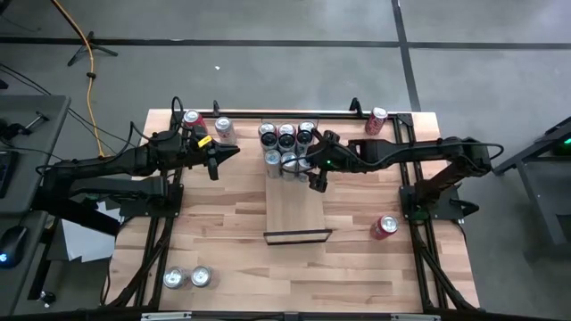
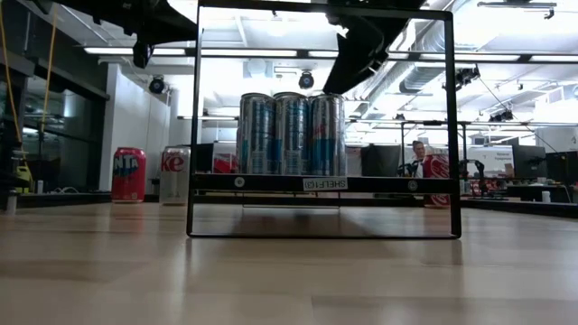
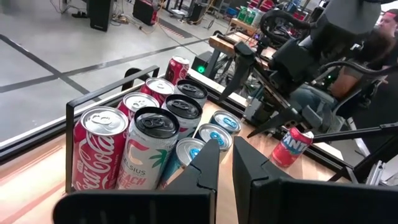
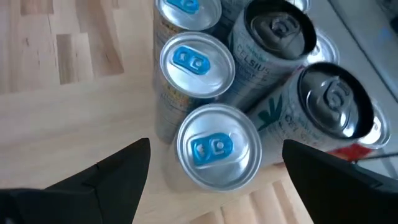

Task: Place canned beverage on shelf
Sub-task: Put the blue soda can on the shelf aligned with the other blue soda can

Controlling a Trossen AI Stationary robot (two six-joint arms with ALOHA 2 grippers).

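- Right claw is hanging open over the nearest can — gripping nothing; left claw is shut, waiting beside.
- Nine cans are sitting on the shelf; strays are lying on the desk — placing looks unfinished.

The left arm reached in from its own side, stretched nearly level toward the middle, and its pincer was closed, the two dark fingers standing almost together with only a thin slit between them and nothing held. The right arm came in from the opposite side, its forearm running roughly level and its wrist bent so that it pointed downward. Its pincer was spread wide, one dark finger on either side, gripping nothing.
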